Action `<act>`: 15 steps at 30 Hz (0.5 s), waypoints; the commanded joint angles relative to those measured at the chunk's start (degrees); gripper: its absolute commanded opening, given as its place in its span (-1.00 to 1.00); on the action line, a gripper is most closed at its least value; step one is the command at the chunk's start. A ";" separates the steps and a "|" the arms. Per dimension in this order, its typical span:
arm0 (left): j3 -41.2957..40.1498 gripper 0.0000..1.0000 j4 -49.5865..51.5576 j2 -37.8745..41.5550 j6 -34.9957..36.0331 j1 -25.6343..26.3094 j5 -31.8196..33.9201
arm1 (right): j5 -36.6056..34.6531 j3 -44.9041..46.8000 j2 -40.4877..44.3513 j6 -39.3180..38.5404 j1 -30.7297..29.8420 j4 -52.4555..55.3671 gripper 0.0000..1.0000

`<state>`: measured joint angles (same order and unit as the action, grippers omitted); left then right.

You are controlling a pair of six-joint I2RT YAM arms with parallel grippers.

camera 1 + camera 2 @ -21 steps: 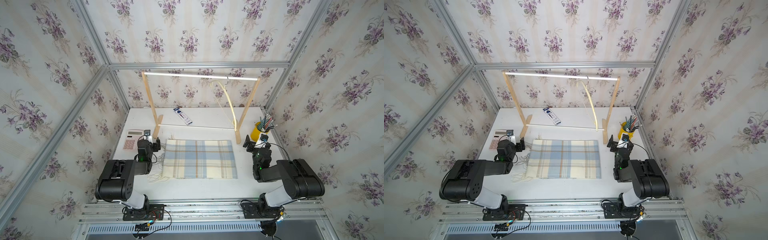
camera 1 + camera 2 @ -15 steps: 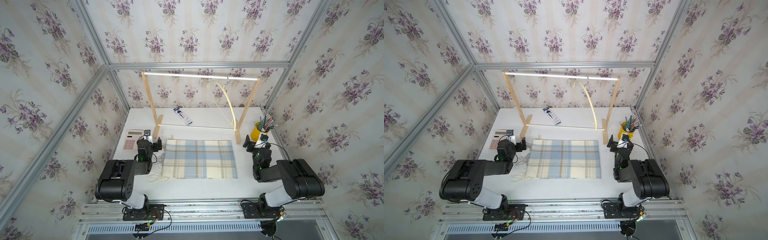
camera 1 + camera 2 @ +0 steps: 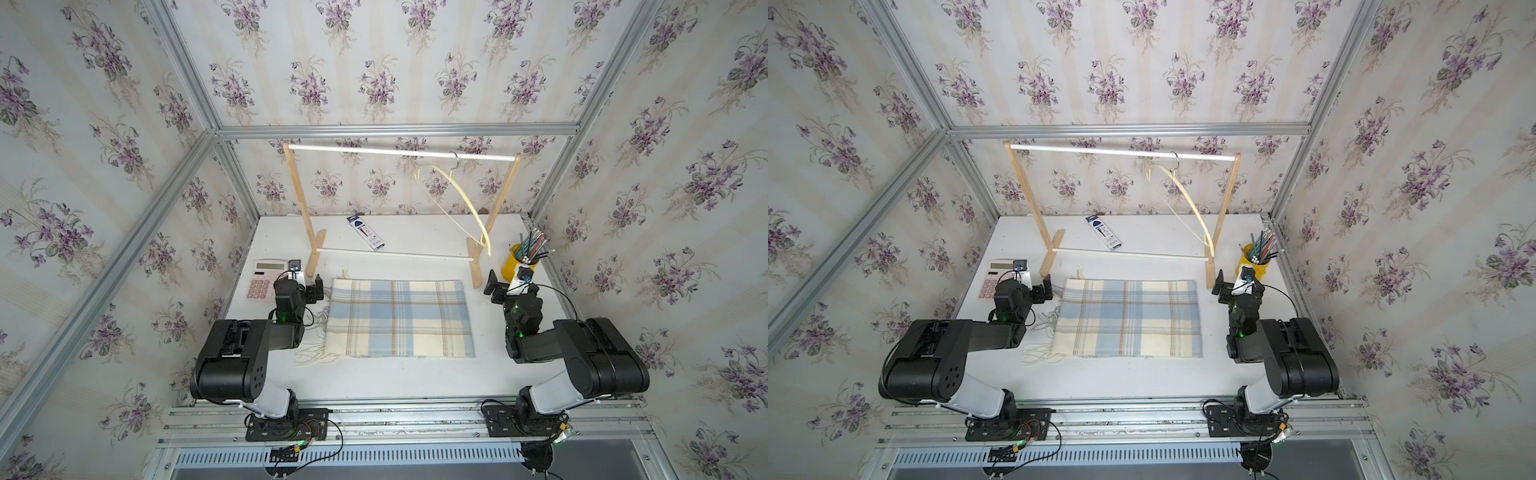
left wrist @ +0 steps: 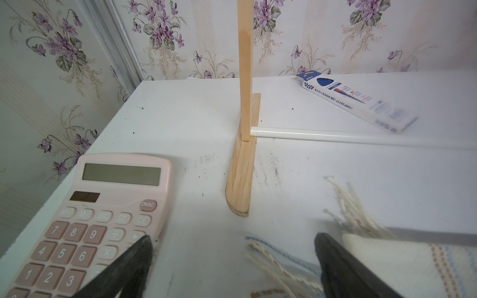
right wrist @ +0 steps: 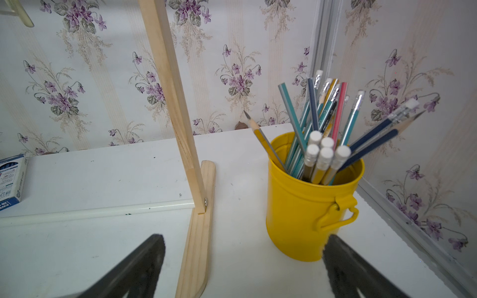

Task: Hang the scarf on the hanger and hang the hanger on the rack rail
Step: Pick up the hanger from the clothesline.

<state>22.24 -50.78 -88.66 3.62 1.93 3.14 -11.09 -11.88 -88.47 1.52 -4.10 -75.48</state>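
Left tool [image 4: 233, 241] gapes wide and grips nothing, low over the table [image 4: 196, 129], just beside the fringed end of the scarf [image 3: 399, 318]. Right tool [image 5: 245, 240] is spread wide too and empty, facing a yellow cup [image 5: 304, 206]. The scarf lies folded flat mid-table, blue-and-cream plaid. The hanger [image 3: 461, 199] dangles tilted from the rack [image 3: 297, 195]. A calculator [image 4: 103, 214] key reads "ON/AC"; the pencil box [image 4: 356, 103] reads "AWP30717".

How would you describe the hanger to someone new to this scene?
A wooden rack with white rods stands at the table's back. The hanger hangs from its top rod, rightward: slim, pale, curved, metal-hooked, unlike the straight posts.
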 commanded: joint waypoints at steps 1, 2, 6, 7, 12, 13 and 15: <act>0.26 0.98 -0.38 -0.02 0.45 0.04 -0.41 | 0.42 -0.22 -0.01 -0.07 0.05 -0.43 0.99; 0.19 0.98 -0.39 0.05 0.43 0.06 -0.41 | 0.39 -0.04 0.11 -0.12 -0.02 -0.57 0.95; 0.45 0.98 0.56 0.56 0.10 0.00 0.74 | -3.35 -1.85 8.99 0.62 -0.29 10.41 0.80; 0.66 0.98 0.97 0.79 -0.12 0.07 1.26 | -4.27 -2.36 13.09 0.70 -0.83 14.44 0.79; 3.02 0.99 7.97 4.46 -0.72 0.07 3.02 | -8.67 -10.08 33.09 3.74 -3.64 41.85 0.74; 3.98 0.97 10.77 5.79 -0.86 0.08 3.36 | -8.53 -12.25 35.58 4.87 -3.94 47.18 0.72; 6.71 0.93 17.48 8.85 -0.36 0.49 4.20 | -8.62 -18.26 39.17 6.45 -4.50 57.29 0.69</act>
<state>26.92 -41.10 -82.30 3.11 2.15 5.67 -17.96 -26.15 -52.40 4.97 -8.08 -36.45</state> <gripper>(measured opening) 0.971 0.849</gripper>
